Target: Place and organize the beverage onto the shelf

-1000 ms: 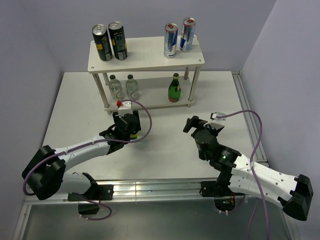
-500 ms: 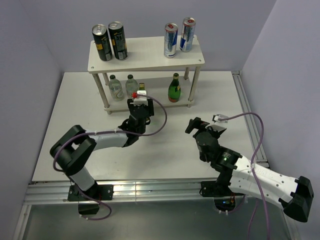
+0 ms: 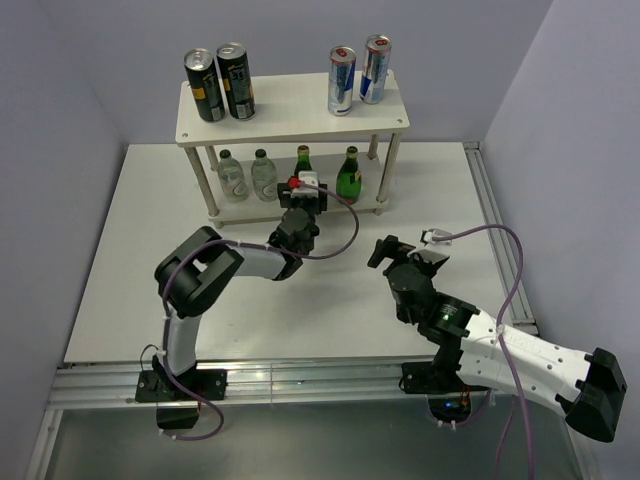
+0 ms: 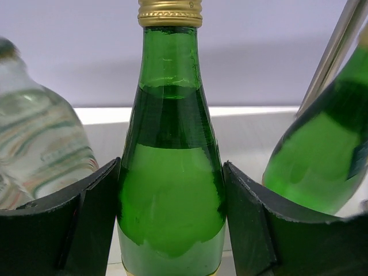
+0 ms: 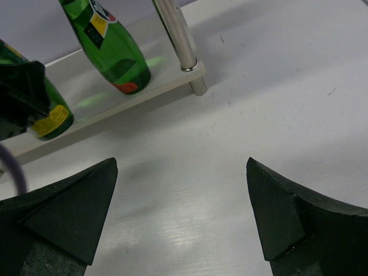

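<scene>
Your left pincer (image 3: 302, 192) gripped the gold-capped green bottle (image 4: 171, 172) on the shelf (image 3: 300, 115), lower board. Your right pincer (image 5: 181, 167) hung open. The bottle's yellow label (image 5: 52, 119) was unreadable.

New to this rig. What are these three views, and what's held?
The left arm and right arm are robots bolted at the near edge of the table. The overhead picture comes from a fixed camera above and behind them. The other two come from a camera on each wrist, looking past its own fingers. On the table stands a white two-tier shelf: two dark cans and two blue-silver cans on top, two clear bottles and a green bottle below. The left gripper is closed on a second green bottle, upright at the lower tier between those. The right gripper is open and empty above bare table.
</scene>
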Motion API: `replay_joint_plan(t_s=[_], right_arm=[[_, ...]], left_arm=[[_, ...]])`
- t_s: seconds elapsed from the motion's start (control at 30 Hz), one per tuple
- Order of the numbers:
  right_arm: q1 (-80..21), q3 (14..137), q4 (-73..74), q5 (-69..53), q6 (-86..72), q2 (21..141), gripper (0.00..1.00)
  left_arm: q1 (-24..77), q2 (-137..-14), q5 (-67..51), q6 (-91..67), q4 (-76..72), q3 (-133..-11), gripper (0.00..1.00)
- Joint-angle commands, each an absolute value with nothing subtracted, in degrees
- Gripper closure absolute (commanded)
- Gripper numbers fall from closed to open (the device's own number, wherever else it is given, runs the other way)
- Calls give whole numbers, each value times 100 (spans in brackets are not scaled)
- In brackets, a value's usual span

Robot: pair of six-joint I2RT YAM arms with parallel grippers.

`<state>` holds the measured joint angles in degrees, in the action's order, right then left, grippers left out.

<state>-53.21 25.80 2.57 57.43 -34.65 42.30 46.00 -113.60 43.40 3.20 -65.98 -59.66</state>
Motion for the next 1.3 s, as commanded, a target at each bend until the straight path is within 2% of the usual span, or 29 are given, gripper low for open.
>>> replay_joint_plan(t_s=[0.0,0.17,0.5,0.7,0.73,0.77,0.87,0.97,1.03,1.27], right_arm=[[-5247,2540,18,5775,-3463,4271,0],[-5203,2514,0,5687,-3472,4280,0],[-5124,2470,-184,5581,-3489,4289,0],[-5054,2435,-202,5485,-3498,4263,0],[-5045,2435,-202,5476,-3498,4237,0],[-5045,2426,-211,5476,-3507,4236,0],[-5019,2417,-202,5449,-3507,4210,0],[-5019,2417,-202,5432,-3507,4192,0],[-5010,2417,-202,5432,-3507,4192,0],[-4983,2399,-202,5397,-3533,4140,0]], left_arm=[[4606,-11574,4263,738,-8701,-6529,100],[4597,-12225,4122,835,-9448,-6828,100],[4570,-12928,4140,729,-9607,-7462,100],[4544,-13104,4202,247,-9089,-7603,99],[4544,-13087,4184,55,-8879,-7594,97],[4535,-13070,4245,-173,-8773,-7594,89],[4491,-12973,4166,-632,-8307,-7524,77],[4456,-12929,4192,-870,-8060,-7488,68],[4456,-12911,4158,-844,-8191,-7357,64],[4517,-12876,4025,-677,-7963,-7427,58]])
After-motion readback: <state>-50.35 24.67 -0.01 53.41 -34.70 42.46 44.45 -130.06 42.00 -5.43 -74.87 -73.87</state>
